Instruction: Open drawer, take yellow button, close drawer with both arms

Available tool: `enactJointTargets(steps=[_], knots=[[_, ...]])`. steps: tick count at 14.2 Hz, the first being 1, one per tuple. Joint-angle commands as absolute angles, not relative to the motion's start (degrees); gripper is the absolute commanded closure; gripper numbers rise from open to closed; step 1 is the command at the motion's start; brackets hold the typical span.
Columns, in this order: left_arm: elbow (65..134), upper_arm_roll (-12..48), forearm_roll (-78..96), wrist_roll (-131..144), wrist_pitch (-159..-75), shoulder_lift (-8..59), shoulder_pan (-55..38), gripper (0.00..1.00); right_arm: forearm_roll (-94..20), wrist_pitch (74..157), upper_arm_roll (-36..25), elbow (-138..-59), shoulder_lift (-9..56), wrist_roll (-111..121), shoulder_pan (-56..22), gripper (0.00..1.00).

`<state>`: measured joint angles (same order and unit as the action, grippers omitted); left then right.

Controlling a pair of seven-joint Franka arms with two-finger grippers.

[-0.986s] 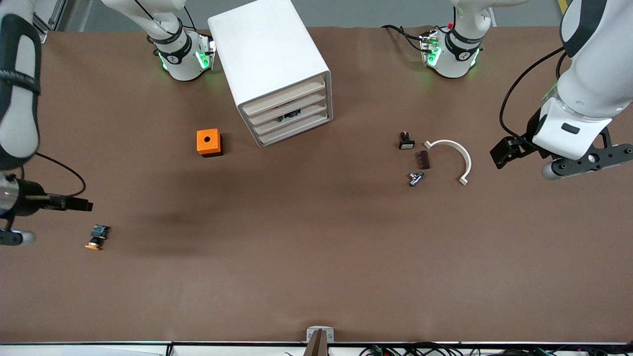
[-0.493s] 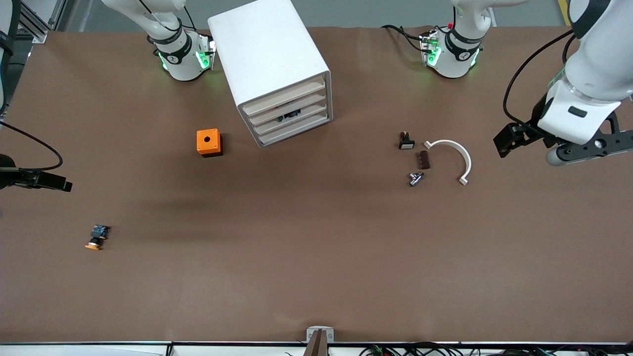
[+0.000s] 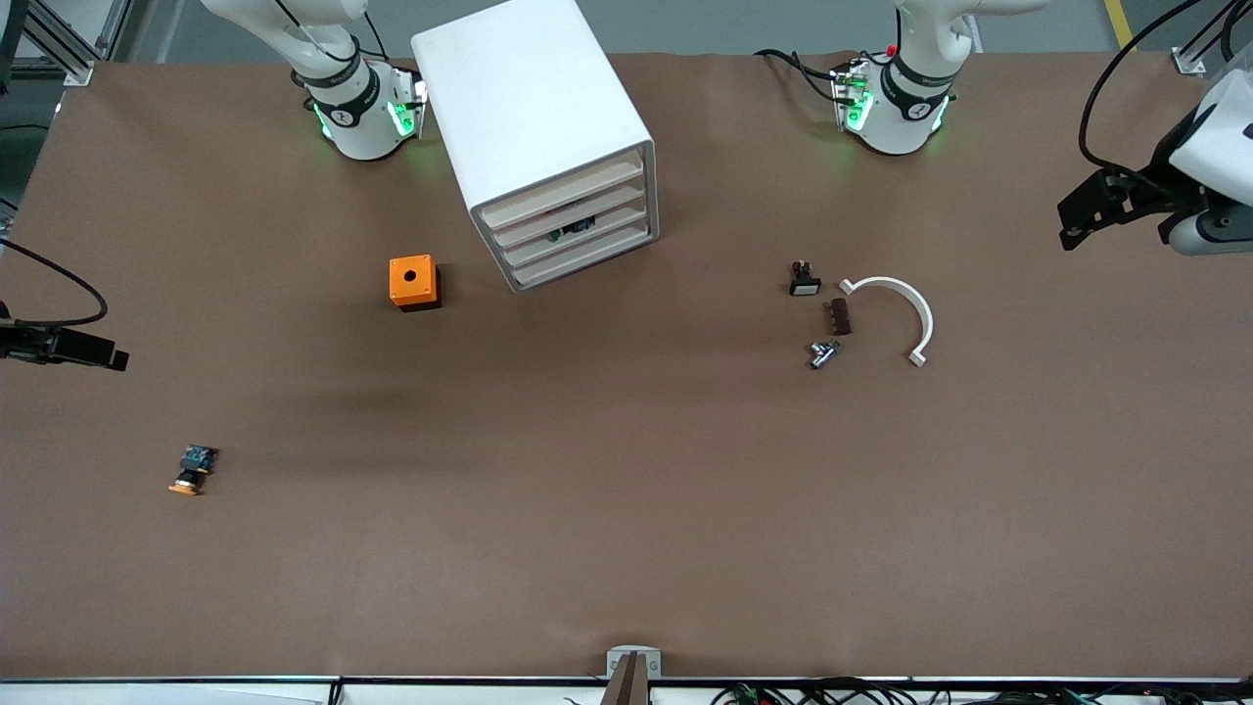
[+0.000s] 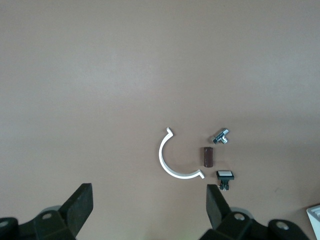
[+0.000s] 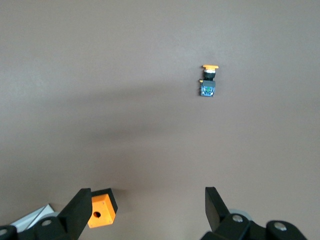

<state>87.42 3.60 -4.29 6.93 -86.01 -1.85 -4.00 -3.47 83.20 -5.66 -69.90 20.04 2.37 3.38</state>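
The white cabinet (image 3: 533,117) stands near the arms' bases, and its top drawer (image 3: 563,186) sits flush and shut. The button (image 3: 191,470), with an orange cap and a bluish block, lies on the brown table toward the right arm's end; it also shows in the right wrist view (image 5: 208,80). My right gripper (image 5: 147,205) is open and empty, high over the table between the orange cube and the button; only a black part of it (image 3: 69,346) shows in the front view. My left gripper (image 4: 150,200) is open and empty, high at the left arm's end (image 3: 1199,220).
An orange cube with a hole (image 3: 412,281) stands beside the cabinet. Toward the left arm's end lie a white half ring (image 3: 896,308), a brown part (image 3: 837,316), a black part with a white face (image 3: 804,280) and a metal fitting (image 3: 822,352).
Both arms have drawn back toward their own ends of the table. The right hand has almost left the front view. The button and the drawers have not moved.
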Motion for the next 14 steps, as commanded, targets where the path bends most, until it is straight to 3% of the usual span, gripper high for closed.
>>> enactJointTargets(steps=[1, 8, 14], knots=[[90.00, 2.02, -2.29, 3.35, -85.87, -4.39, -4.93, 0.00, -3.08, 79.81, -5.36, -65.93, 19.69, 2.81, 3.87, 0.00], [91.58, 2.11, -2.29, 3.34, -85.69, -5.01, -4.92, 0.00, -2.82, 72.43, -5.01, -67.93, 14.60, 2.37, 3.52, 0.00], [91.85, 2.20, -2.29, 3.34, -87.36, -4.83, -4.83, 0.00, -2.20, 80.58, -4.83, -86.45, 1.87, 2.20, 2.72, 0.00]])
